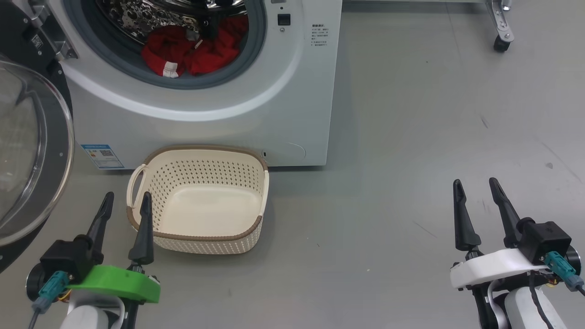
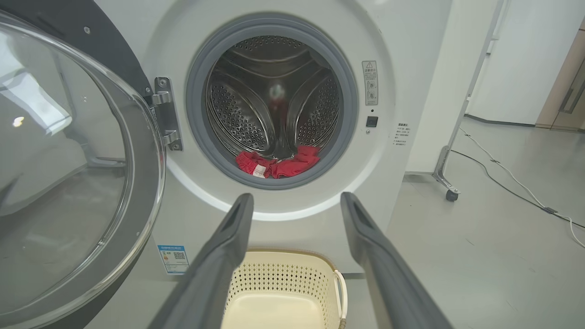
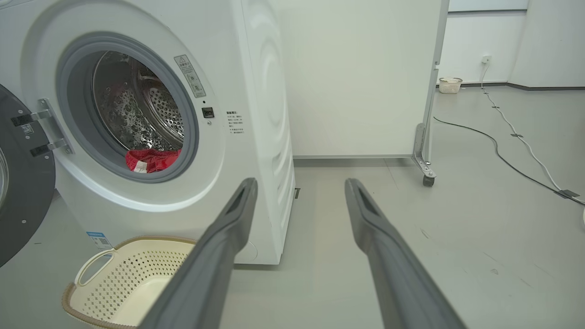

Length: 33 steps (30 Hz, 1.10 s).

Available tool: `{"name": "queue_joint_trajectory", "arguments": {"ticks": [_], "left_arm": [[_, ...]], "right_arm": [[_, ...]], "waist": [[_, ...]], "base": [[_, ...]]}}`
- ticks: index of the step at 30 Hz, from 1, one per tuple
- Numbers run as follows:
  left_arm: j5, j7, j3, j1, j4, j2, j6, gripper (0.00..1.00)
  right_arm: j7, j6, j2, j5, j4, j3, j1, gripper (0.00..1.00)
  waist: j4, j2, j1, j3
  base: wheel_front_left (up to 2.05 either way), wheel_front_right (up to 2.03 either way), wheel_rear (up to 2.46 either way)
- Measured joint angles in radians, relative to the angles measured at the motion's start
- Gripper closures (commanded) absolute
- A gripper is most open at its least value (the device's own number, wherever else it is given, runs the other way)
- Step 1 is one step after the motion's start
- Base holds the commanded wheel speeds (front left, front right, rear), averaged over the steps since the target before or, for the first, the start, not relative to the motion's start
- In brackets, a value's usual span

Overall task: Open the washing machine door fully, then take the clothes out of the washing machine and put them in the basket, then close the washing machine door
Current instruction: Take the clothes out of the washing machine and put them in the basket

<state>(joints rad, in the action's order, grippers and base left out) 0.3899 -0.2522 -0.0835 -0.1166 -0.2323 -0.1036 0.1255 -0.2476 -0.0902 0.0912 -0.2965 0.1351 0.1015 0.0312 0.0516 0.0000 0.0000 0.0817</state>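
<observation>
The white washing machine [image 1: 256,119] stands ahead with its door [image 1: 27,151] swung wide open to the left, glass bowl facing me. Red clothes [image 1: 192,50] lie at the bottom front of the steel drum, also seen as clothes [image 2: 279,164] and clothes [image 3: 151,160]. The cream basket [image 1: 256,176] sits empty on the floor right in front of the machine. My left gripper [image 1: 127,201] hovers open beside the basket's left handle. My right gripper [image 1: 476,186] is open over bare floor, far right of the basket. Nothing is between either pair of fingers.
A wheeled white partition foot [image 1: 500,27] stands on the grey floor to the right of the machine. Cables [image 3: 512,137] run across the floor further right, and a small pale bin [image 3: 450,85] sits by the far wall.
</observation>
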Motion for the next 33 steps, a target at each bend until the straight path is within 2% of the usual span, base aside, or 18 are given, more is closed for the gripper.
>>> {"name": "queue_joint_trajectory", "arguments": {"ticks": [18, 33], "left_arm": [[0.010, 0.000, -0.010, 0.017, 0.004, -0.002, 0.000, 0.00], [0.020, 0.000, -0.013, 0.017, 0.005, -0.003, 0.000, 0.00]], "right_arm": [[0.000, -0.001, -0.004, 0.000, 0.002, -0.003, -0.001, 0.00], [0.000, -0.005, -0.008, 0.005, 0.005, -0.004, -0.001, 0.00]], "waist": [[0.007, 0.0000, 0.0000, 0.001], [0.004, 0.0000, 0.0000, 0.006]], "base": [[1.42, -1.42, 0.00], [0.88, -0.88, 0.00]]}}
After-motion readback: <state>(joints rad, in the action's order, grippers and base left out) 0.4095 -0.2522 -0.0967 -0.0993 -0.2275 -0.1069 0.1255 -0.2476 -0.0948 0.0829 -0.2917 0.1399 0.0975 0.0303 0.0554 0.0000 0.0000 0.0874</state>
